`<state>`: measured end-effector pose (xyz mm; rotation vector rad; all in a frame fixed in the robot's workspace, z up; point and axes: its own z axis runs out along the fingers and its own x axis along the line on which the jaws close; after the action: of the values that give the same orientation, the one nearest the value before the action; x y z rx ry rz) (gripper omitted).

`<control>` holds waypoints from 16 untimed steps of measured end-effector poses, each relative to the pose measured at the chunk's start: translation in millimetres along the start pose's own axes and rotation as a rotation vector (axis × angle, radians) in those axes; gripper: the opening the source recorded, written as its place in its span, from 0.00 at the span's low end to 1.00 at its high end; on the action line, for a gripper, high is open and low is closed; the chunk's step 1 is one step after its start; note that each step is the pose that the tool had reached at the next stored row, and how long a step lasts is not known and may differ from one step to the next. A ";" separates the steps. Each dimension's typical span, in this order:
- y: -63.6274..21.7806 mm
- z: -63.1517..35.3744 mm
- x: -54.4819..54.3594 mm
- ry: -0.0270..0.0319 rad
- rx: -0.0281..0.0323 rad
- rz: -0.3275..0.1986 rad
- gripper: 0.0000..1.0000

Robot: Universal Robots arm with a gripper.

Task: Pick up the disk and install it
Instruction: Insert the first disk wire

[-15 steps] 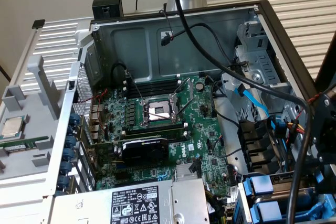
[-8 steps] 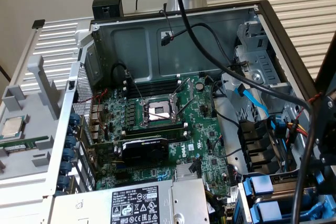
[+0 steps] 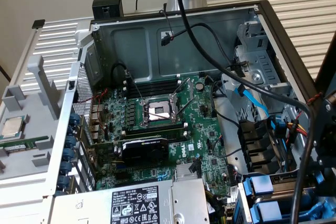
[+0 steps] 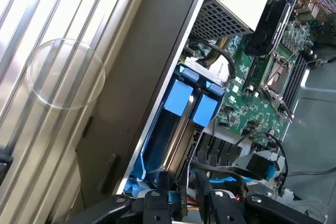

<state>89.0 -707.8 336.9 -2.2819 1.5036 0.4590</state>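
The blue-framed silver-grey metal disk is seated inside the black computer case, near parted jaws.

Exterior view: above, looking down into the open computer case.
Wrist view: close at the case's side edge, facing inward.
Shared: motherboard, power supply.

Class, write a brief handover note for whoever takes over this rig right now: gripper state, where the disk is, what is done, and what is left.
Gripper: close over the drive bay, lined up with the disk's end. Whether it grips the disk cannot be told.
Disk: in its blue carrier, standing in the bay beside a second blue carrier.
Done: the disk appears to have been picked up and brought into the bay.
Left: full seating is not confirmed.
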 end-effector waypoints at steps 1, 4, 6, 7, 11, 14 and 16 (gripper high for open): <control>0.1 0.2 0.1 -0.0007 0.0001 0.000 0.33; 0.2 1.0 0.5 -0.0044 0.0013 0.000 0.33; 0.3 1.6 0.9 -0.0071 0.0012 0.001 0.33; 0.1 1.8 1.1 -0.0088 0.0008 0.001 0.33; -1.0 2.2 1.8 -0.0135 -0.0037 0.004 0.33; -2.3 2.8 2.7 -0.0179 -0.0056 0.006 0.33; -2.6 3.3 3.0 -0.0204 -0.0066 0.007 0.33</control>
<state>92.3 -707.8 332.9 -2.2710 1.5024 0.4884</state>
